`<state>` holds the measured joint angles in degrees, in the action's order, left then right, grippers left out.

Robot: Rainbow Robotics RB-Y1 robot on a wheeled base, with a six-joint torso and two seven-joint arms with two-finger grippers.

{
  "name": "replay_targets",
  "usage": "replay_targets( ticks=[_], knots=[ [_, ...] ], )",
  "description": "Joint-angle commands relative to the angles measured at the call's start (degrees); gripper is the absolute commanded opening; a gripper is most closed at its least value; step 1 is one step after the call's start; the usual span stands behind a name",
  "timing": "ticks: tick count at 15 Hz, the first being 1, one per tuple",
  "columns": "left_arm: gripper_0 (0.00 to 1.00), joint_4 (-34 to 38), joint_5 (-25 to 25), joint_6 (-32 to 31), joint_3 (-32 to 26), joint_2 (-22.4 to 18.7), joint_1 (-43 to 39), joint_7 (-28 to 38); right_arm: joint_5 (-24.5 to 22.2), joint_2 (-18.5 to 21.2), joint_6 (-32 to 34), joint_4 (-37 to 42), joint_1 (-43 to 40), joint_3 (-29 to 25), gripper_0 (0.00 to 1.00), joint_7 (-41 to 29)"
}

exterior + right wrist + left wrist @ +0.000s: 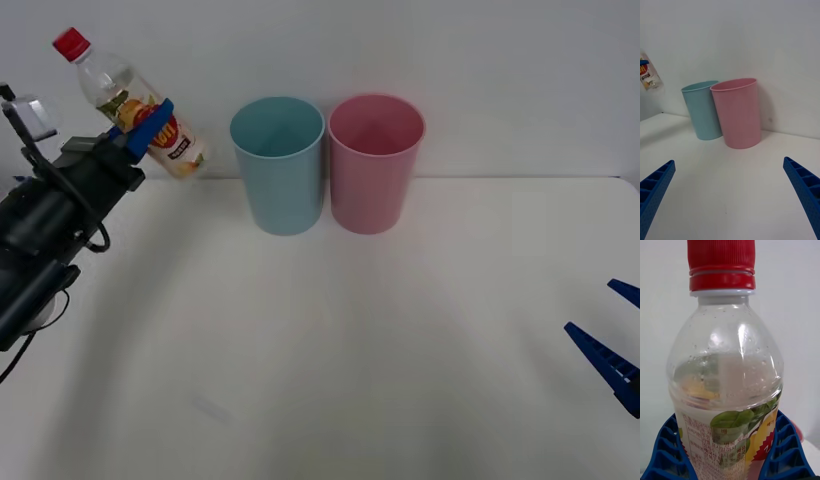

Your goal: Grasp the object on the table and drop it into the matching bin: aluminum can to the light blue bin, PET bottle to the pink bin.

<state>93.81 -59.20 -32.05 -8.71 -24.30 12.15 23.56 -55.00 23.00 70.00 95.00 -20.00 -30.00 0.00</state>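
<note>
My left gripper point(148, 122) is raised at the far left, shut on the PET bottle point(135, 105), a small clear bottle with a red cap and orange-yellow label, tilted with its cap up and to the left. Seen from the left wrist, the bottle point(728, 382) sits between the blue fingers point(668, 453). It hangs left of the light blue bin point(278, 164), which stands touching the pink bin point(374, 161) at the back of the white table point(330, 350). My right gripper point(625, 335) waits open at the right edge, high over the table.
A white wall rises right behind the two bins. In the right wrist view the light blue bin point(703, 110) and pink bin point(738, 112) stand ahead of the open fingers point(805, 187), with bare tabletop between.
</note>
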Motion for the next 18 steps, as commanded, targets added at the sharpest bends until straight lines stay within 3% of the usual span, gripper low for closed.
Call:
replay_targets(
  ticks=[1, 5, 10, 14, 18],
  knots=[
    [0.0, 1.2, -1.89, -2.22, -0.08, -0.31, 2.53, 1.14, 0.0, 0.0, 0.0, 0.0, 0.0, 0.0, 1.0, 0.0],
    [0.0, -1.61, -4.08, -5.48, 1.06, -0.31, 9.12, 1.23, 0.0, 0.0, 0.0, 0.0, 0.0, 0.0, 1.0, 0.0],
    [0.0, -17.96, -5.05, -5.56, 7.74, 0.13, 23.89, -5.45, 0.0, 0.0, 0.0, 0.0, 0.0, 0.0, 1.0, 0.0],
    [0.0, -32.55, -5.05, -4.86, 12.66, 4.0, 35.58, -13.62, 0.0, 0.0, 0.0, 0.0, 0.0, 0.0, 1.0, 0.0],
    [0.0, -39.23, -8.13, 0.76, 14.51, 9.71, 41.47, -20.92, 0.0, 0.0, 0.0, 0.0, 0.0, 0.0, 1.0, 0.0]
  ],
)
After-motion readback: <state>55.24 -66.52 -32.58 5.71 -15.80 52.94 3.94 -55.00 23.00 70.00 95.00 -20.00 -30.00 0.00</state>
